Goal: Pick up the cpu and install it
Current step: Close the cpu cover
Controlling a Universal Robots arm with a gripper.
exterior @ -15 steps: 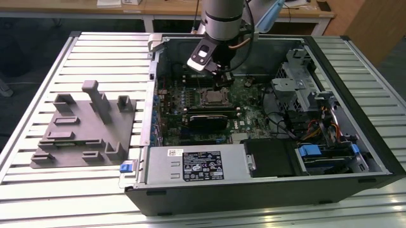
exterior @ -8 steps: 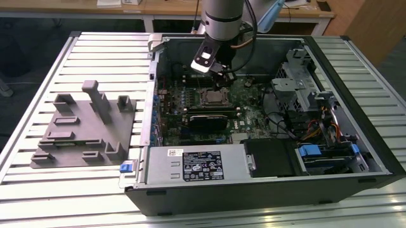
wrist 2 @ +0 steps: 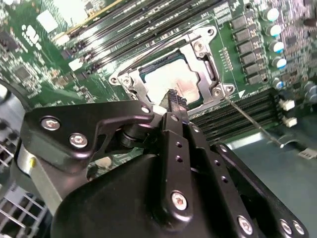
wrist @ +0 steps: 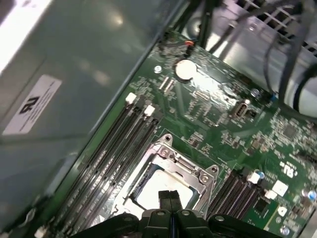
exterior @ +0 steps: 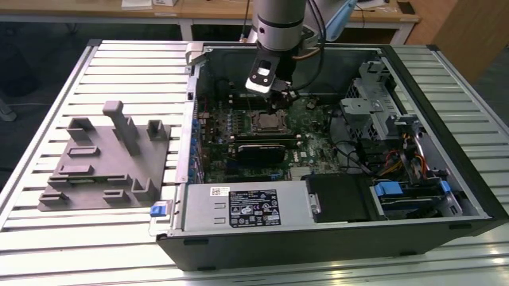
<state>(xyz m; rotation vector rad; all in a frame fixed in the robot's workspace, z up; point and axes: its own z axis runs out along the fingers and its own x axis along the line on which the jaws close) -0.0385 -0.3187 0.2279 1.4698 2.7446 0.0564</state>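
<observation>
The cpu (exterior: 264, 123) lies flat in the metal-framed socket on the green motherboard, inside the open computer case (exterior: 445, 89). Its shiny silver top shows in both wrist views (wrist 2: 168, 79) (wrist: 148, 191). My gripper (exterior: 276, 102) hangs just above the cpu, toward one edge of it. The two black fingertips are pressed together, shut with nothing between them (wrist 2: 174, 99) (wrist: 171, 197). I cannot tell whether the tips touch the chip's top.
A grey plastic fixture (exterior: 104, 161) stands on the slatted table at the exterior view's left. Inside the case are a black block (exterior: 258, 150) below the socket, the power supply (exterior: 247, 205), drive cages and cables (exterior: 382, 113). Memory slots (wrist: 119, 144) flank the socket.
</observation>
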